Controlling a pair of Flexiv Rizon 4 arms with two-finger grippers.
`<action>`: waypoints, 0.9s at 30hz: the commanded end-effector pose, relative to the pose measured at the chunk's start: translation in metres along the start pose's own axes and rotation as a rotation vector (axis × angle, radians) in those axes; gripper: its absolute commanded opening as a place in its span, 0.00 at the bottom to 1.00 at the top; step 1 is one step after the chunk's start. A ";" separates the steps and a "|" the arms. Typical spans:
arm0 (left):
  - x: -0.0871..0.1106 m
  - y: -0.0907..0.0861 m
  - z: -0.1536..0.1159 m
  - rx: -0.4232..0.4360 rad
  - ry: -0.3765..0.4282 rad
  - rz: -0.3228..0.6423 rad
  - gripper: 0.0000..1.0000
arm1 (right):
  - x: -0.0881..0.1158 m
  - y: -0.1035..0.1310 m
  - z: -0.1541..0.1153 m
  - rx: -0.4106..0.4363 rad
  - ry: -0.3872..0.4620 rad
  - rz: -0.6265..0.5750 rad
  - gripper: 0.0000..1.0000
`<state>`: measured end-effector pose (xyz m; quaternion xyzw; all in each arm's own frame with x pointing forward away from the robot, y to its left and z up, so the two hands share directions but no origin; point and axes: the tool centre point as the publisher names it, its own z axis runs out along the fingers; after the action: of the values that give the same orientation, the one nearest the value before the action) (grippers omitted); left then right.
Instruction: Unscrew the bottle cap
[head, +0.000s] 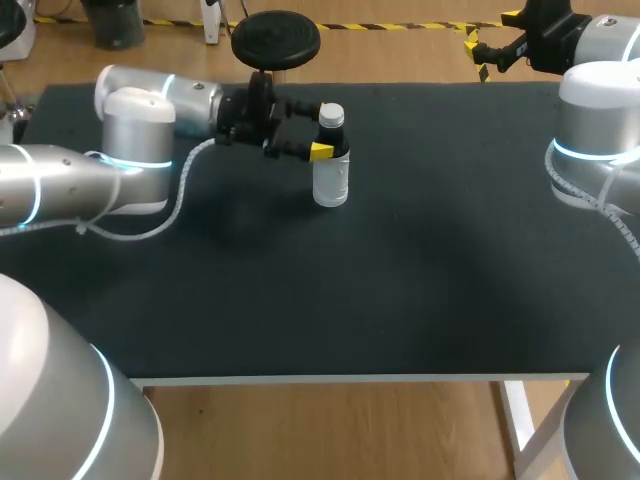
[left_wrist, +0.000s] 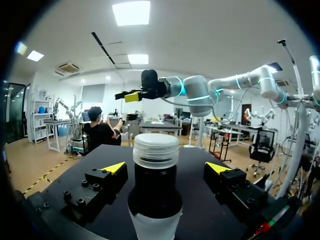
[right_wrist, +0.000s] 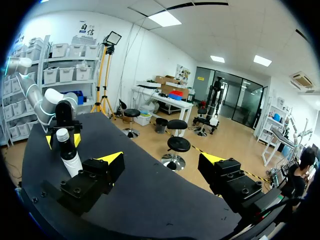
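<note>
Bottle (head: 331, 180) and cap (head: 331, 113) each number one. The bottle stands upright on the dark worktop (head: 400, 280), towards its far side and a little left of the middle. Its lower body is pale and its upper part is dark. The single ribbed, whitish cap sits on top.

Arms number two. The left arm (head: 130, 130) comes in from the left and lies low over the worktop, its wrist level with the bottle. The left jaws stand one on each side of the bottle, around its dark upper part and just below the cap. In the left wrist view both yellow fingertips (left_wrist: 114, 167) flank the bottle with a gap showing on either side, so the left jaws are parted and grip nothing.

The right arm (head: 595, 120) enters from the right. Its jaws are held up near the worktop's far right corner, well apart from the bottle. The right wrist view shows its two yellow-tipped fingers (right_wrist: 112, 159) spread wide with only bare worktop between them, so these jaws are also parted and hold nothing. From that view the bottle appears ahead and off to one side, a yellow tip of the left jaws on each side of its neck.
</note>
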<state>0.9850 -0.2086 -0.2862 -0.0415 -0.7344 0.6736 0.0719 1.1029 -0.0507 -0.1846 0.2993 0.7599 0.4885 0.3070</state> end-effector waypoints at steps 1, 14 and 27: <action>-0.004 0.003 0.002 0.003 0.017 0.001 1.00 | 0.000 0.000 0.000 0.001 0.000 0.000 1.00; -0.006 0.003 -0.001 0.003 0.019 -0.001 1.00 | 0.000 0.000 0.000 0.001 0.000 0.000 1.00; -0.005 0.002 0.002 0.004 0.023 0.005 0.67 | 0.000 0.000 0.000 0.001 0.000 0.000 1.00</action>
<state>0.9868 -0.2120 -0.2874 -0.0487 -0.7337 0.6734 0.0764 1.1029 -0.0507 -0.1846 0.2993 0.7599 0.4885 0.3070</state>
